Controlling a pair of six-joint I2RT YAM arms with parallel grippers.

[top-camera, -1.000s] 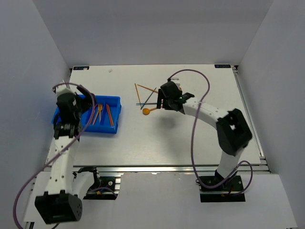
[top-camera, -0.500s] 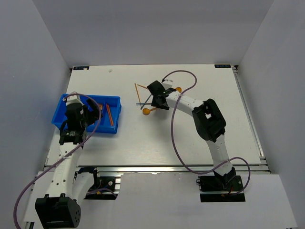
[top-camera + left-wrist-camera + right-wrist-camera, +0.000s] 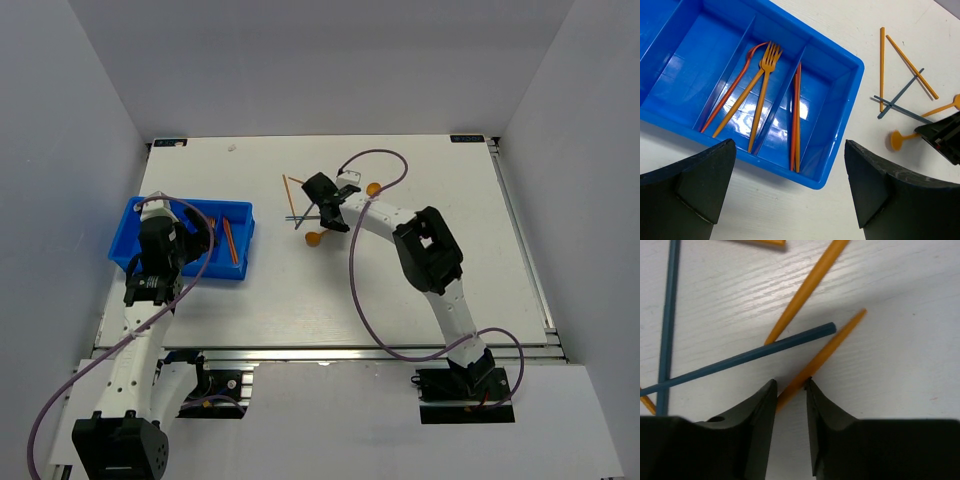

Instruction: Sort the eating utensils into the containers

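Between the fingertips of the right pincer [image 3: 791, 390] lay one orange stick [image 3: 830, 347], flat on the table [image 3: 900, 390]. The jaws stood narrow, one on each side of it and very near to it, but we could not tell whether they already pinched it or only framed it. Its long axis ran obliquely through the gap, from under the pincer forward and to the right, and ended in a free pointed tip. We judged that the lift depended on this slant, because the stick could turn when squeezed. Just ahead of the left-hand finger [image 3: 747, 435] in the wrist view passed a dark blue stick [image 3: 765, 352], its end just beside the orange one but apart from it. Farther ahead lay a second orange stick [image 3: 805, 290].

This arm was clearly the nearer one to the loose pile. The left pincer [image 3: 789, 155] hung wide open with nothing in it, over the near wall of the blue bin [image 3: 832, 145], well apart from the pile. Ahead of it, the compartment on its right held two orange-red sticks [image 3: 796, 120] side by side. The next one to the left held two orange forks [image 3: 771, 54] and a red utensil [image 3: 725, 95] with a curved end. The compartment further left showed only its blue floor. Beyond the bin's right wall, an orange spoon [image 3: 897, 140] lay near the right pincer.
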